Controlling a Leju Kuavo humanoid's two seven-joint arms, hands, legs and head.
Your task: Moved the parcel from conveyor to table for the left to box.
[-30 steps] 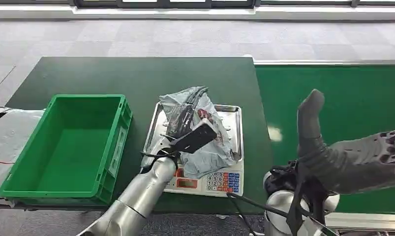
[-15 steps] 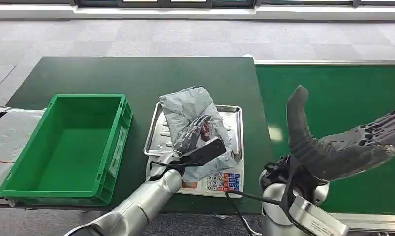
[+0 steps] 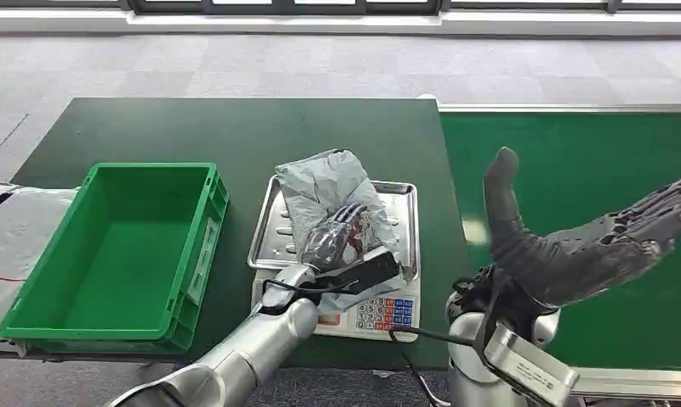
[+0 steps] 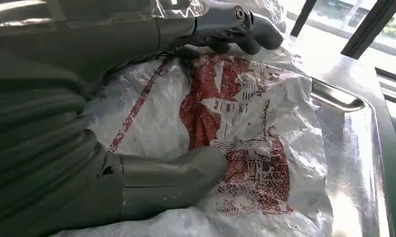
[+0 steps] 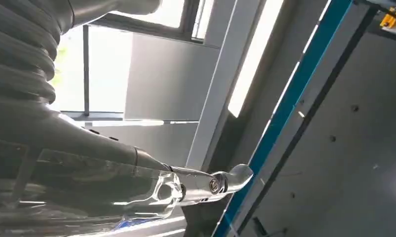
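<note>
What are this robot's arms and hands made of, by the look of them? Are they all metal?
Not quite. The arms are smooth silver tubes, with thin black cables looped at the wrists. The left hand and right hand are dark grey, with a thick grey thumb, darker segmented fingers and a ribbed grey cover behind. A small black block sits at the left wrist.

A white weighing scale with coloured keys (image 3: 379, 314) is topped by a shiny metal tray (image 3: 273, 227). A white plastic bag (image 3: 19, 225) is seen at the table's left edge.

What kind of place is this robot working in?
Probably a parcel-sorting or packing station. A grey parcel lies on a weighing scale under the left hand, with a green conveyor belt on one side and a green box on the other.
</note>
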